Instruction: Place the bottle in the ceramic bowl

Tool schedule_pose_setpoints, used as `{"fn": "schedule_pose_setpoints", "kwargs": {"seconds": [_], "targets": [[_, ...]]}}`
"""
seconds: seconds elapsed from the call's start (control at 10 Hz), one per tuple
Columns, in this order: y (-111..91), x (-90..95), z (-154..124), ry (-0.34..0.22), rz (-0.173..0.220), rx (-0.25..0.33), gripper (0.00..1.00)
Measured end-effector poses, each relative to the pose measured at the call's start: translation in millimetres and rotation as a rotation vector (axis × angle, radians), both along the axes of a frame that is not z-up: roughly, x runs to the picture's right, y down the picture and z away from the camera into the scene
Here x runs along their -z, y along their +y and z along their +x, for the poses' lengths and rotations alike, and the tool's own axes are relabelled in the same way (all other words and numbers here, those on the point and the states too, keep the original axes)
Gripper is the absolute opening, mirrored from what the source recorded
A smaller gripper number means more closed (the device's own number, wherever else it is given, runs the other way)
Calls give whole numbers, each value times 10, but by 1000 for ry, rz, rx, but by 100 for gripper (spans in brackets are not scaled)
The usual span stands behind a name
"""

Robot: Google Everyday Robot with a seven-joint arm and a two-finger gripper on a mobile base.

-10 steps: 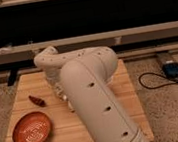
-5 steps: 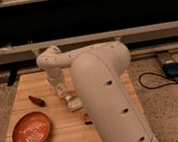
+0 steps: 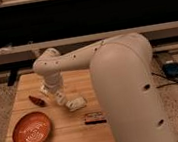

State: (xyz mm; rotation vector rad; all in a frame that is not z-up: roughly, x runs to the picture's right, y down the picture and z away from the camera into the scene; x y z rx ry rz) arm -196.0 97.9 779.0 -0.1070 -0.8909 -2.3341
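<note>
Hand point(image 3: 75, 104) closed low over the table point(image 3: 32, 89), right of the ceramic bowl point(image 3: 32, 130).

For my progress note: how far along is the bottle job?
Done: the gripper sits low over the wooden table, shut. In hand: not the bottle. Left: the ceramic bowl holds nothing, so gripping, carrying and placing remain.
</note>
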Motion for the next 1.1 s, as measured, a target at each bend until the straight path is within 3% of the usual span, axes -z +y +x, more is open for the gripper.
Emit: {"fn": "schedule_pose_setpoints", "kwargs": {"seconds": [0.3,0.6,0.8,1.0,1.1], "targets": [[420,463,-164,-92,5,116,0],[709,777,-336,-176,21,219,0],[819,911,-517,-243,42,292,0],[820,954,-673,-281,57,325,1],[823,962,-747,-294,58,338,7]]}}
